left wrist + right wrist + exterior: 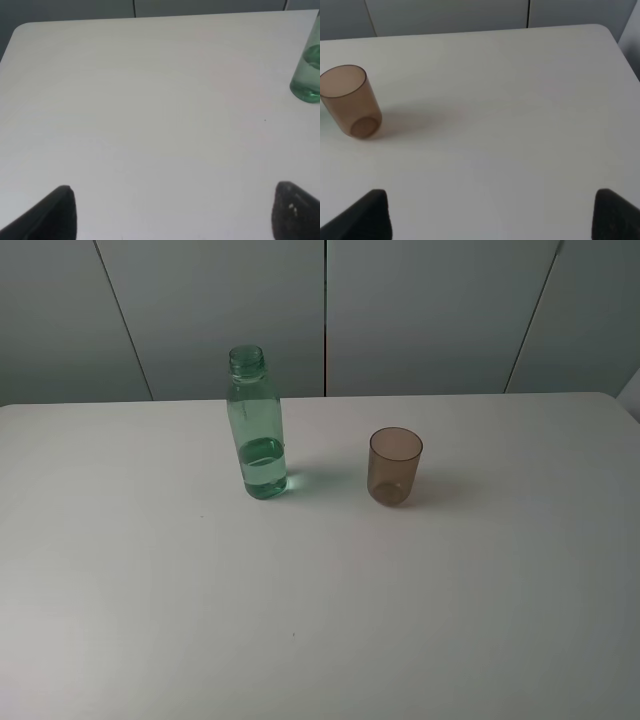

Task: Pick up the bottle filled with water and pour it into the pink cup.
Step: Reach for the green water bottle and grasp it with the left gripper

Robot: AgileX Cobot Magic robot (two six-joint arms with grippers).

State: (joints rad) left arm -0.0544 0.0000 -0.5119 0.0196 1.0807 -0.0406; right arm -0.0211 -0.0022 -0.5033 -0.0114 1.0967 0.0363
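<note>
The green-tinted bottle (pixel 257 425) stands upright on the white table (pixel 150 570), capless, with water in its lower part. Its base also shows at the edge of the left wrist view (pixel 307 77). To the right of it stands the brownish-pink cup (pixel 395 466), upright and empty, also seen in the right wrist view (pixel 351 100). My left gripper (pixel 175 212) is open with nothing between its fingers (pixel 57 212), well short of the bottle. My right gripper (pixel 492 215) is open too, its dark fingers (pixel 367 215) wide apart and far from the cup. Neither arm shows in the exterior high view.
Grey wall panels (pixel 420 310) run behind the table's far edge. The table's rounded far corners show in the left wrist view (pixel 20 27) and the right wrist view (pixel 605 30).
</note>
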